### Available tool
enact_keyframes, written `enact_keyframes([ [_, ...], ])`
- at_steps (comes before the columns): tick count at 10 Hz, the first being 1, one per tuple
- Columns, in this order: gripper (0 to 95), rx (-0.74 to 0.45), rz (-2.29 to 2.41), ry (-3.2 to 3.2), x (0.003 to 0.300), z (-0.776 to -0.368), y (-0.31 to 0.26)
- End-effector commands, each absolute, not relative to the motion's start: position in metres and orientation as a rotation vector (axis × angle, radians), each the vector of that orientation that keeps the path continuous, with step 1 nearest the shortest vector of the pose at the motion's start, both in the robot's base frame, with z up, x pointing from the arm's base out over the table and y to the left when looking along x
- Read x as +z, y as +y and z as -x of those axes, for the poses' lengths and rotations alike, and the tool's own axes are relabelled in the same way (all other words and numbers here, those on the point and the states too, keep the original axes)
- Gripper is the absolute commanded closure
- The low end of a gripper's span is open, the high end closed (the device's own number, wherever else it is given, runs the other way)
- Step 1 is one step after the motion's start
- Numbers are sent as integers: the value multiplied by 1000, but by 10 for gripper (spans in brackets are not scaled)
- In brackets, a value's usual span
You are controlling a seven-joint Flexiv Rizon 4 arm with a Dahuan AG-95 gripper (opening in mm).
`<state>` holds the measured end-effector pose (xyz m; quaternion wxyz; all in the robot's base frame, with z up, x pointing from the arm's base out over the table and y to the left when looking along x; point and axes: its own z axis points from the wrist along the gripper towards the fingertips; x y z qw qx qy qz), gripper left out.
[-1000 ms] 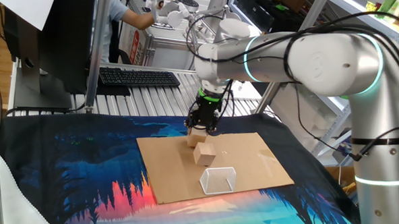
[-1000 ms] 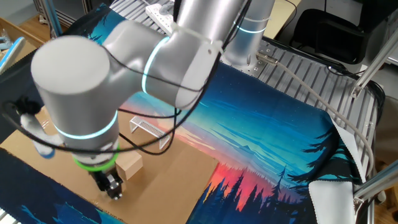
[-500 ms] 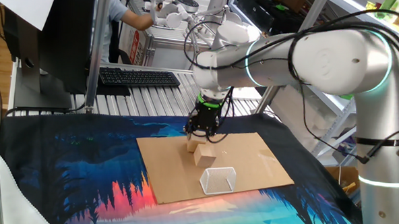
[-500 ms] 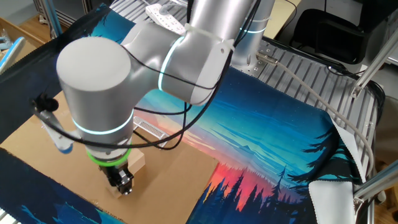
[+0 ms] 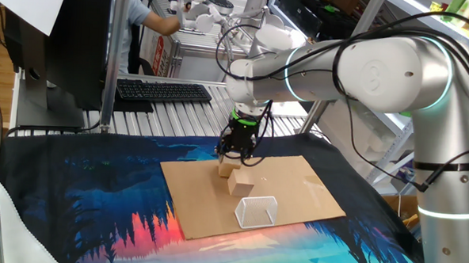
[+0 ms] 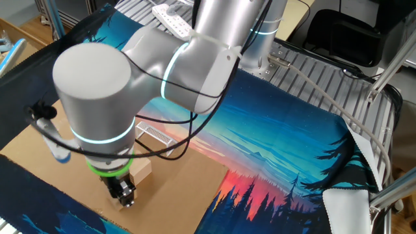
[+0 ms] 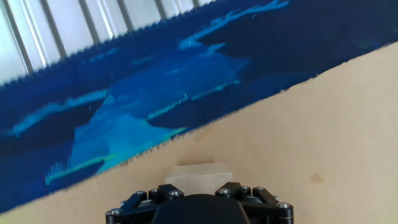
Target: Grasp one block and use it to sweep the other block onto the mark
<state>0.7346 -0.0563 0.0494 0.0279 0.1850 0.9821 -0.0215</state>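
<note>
Matt wooden blocks (image 5: 240, 183), cardboard sheet (image 5: 295, 190)

A blue forest-print cloth (image 5: 73, 196) is covering the desk (image 5: 188, 114), whose slatted metal top is showing behind it. A black keyboard (image 5: 163, 90) is lying beside a dark monitor (image 5: 56, 44).

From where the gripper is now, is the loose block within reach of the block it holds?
Probably yes. The gripper holds one block right beside the loose block on the cardboard, apparently touching. Nothing lies between them; the white perforated stand sits beyond.
</note>
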Motion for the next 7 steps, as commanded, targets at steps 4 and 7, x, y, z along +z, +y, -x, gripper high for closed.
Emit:
enact_keyframes([
  [4, 950, -115, -556, 3011, 53, -746, -81],
  [7, 950, -123, -513, 3020, 42, -746, -110],
])
